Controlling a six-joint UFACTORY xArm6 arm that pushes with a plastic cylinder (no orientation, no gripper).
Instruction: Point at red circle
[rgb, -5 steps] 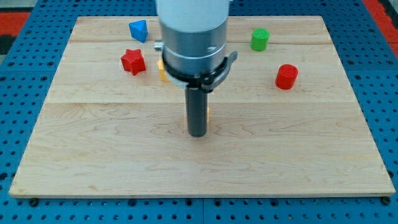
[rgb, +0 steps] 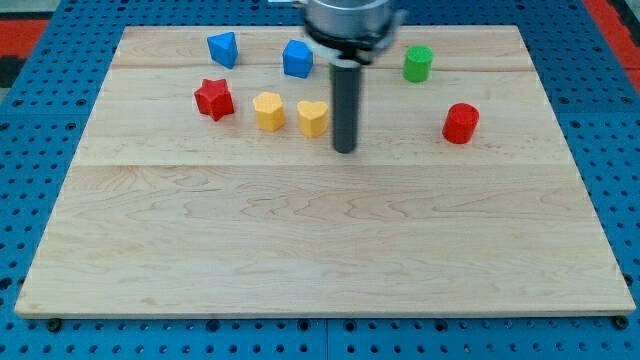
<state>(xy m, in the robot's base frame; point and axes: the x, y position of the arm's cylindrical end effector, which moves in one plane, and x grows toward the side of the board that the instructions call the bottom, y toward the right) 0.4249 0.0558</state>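
The red circle, a short red cylinder, stands on the wooden board at the view's right. My tip rests on the board well to its left, with a wide gap between them. The tip is just right of and slightly below a yellow heart block, apart from it.
A yellow hexagon-like block sits left of the heart. A red star lies further left. A blue triangular block and a blue block sit near the top. A green cylinder is at top right, above the red circle.
The arm has moved toward the view's top and slightly right; the tip went from the board's middle to beside the yellow heart. The yellow blocks and a blue block are now uncovered.
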